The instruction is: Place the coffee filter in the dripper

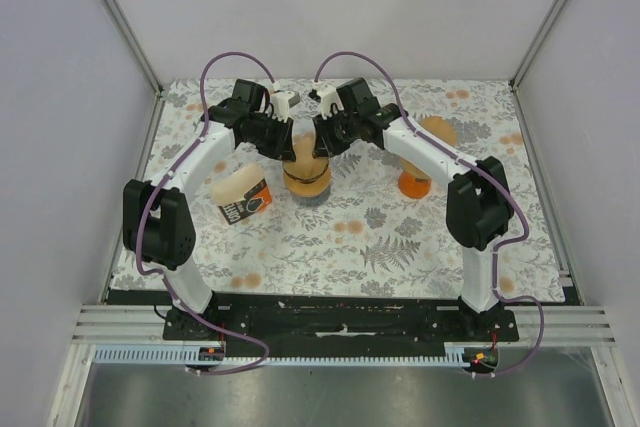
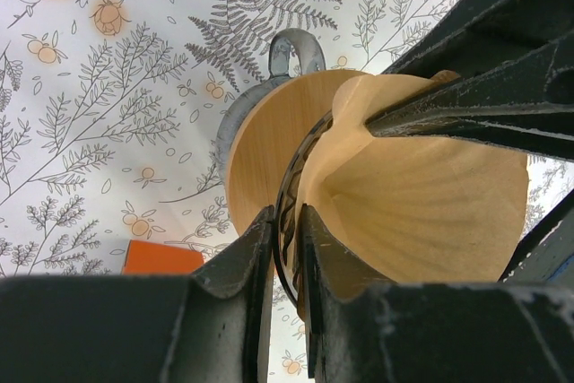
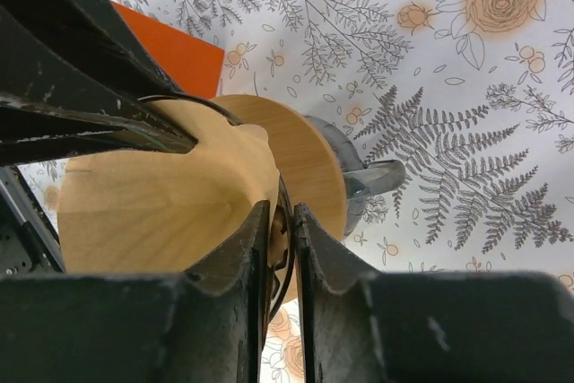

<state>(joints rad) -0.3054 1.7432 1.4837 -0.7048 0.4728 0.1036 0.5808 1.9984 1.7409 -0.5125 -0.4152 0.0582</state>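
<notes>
Between the fingers of the left end effector (image 2: pixel 285 221), one edge of the coffee filter (image 2: pixel 421 195) is pinched tight, wire rim and all! Across from it, the right end effector (image 3: pixel 280 217) is clamped on the opposite edge of the same paper cone. Right below both, the dripper (image 2: pixel 265 145) stands on the flowered table (image 2: pixel 108 132), with the filter sitting in its mouth and its grey handle (image 2: pixel 296 47) poking out past the wooden collar.
</notes>
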